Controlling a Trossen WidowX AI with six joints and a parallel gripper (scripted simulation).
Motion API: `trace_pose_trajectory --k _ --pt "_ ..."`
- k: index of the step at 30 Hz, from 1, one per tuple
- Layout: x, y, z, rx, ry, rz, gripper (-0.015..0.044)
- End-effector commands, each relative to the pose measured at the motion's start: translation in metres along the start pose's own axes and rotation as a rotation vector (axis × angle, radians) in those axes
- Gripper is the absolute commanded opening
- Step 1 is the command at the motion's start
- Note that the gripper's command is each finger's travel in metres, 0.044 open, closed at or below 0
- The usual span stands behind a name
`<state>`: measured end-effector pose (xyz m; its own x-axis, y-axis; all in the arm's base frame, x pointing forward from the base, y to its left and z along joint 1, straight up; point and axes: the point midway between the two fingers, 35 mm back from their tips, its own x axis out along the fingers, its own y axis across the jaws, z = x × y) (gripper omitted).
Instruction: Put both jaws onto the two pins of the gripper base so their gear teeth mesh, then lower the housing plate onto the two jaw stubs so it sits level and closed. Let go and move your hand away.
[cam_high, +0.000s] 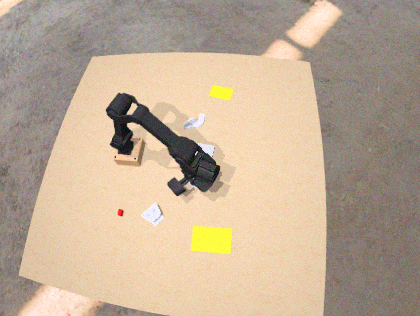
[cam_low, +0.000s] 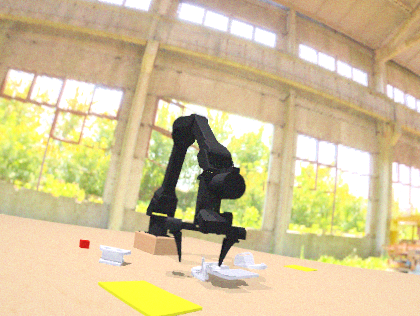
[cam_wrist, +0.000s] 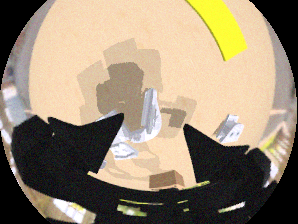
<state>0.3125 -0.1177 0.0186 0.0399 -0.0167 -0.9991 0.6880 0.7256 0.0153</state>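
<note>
My gripper (cam_low: 200, 263) (cam_wrist: 154, 121) is open and empty. It points down, with its fingertips low over the white parts. A curved white part with an upright ridge (cam_wrist: 149, 111) lies below and between the fingers; it also shows in the exterior view (cam_low: 201, 272). A flat white part (cam_low: 237, 274) lies close beside it, under one fingertip. A curved white part (cam_high: 194, 122) (cam_low: 244, 260) lies farther off, beyond the arm. A white block with small dark marks (cam_high: 153, 214) (cam_low: 114, 255) (cam_wrist: 231, 130) lies apart. The hand and left finger hide parts of the cluster; I cannot tell whether its parts touch.
A red cube (cam_high: 120, 212) (cam_low: 84, 244) lies beside the white block. A large yellow pad (cam_high: 212, 240) (cam_low: 150, 299) and a smaller yellow pad (cam_high: 221, 92) (cam_low: 300, 268) lie on the table. The arm stands on a wooden block (cam_high: 127, 157) (cam_low: 156, 244) (cam_wrist: 162, 180).
</note>
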Motion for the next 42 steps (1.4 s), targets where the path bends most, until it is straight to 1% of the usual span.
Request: trace_pose_trajectory --k 1,11,39,42 --pt "0.01 -0.001 -0.002 0.004 0.01 -0.005 0.044" --pt "0.025 -0.001 -0.003 0.004 0.01 -0.005 0.044" --pt "0.026 -0.001 -0.003 0.004 0.01 -0.005 0.044" --pt "0.025 -0.001 -0.003 0.0 0.01 -0.004 0.0361"
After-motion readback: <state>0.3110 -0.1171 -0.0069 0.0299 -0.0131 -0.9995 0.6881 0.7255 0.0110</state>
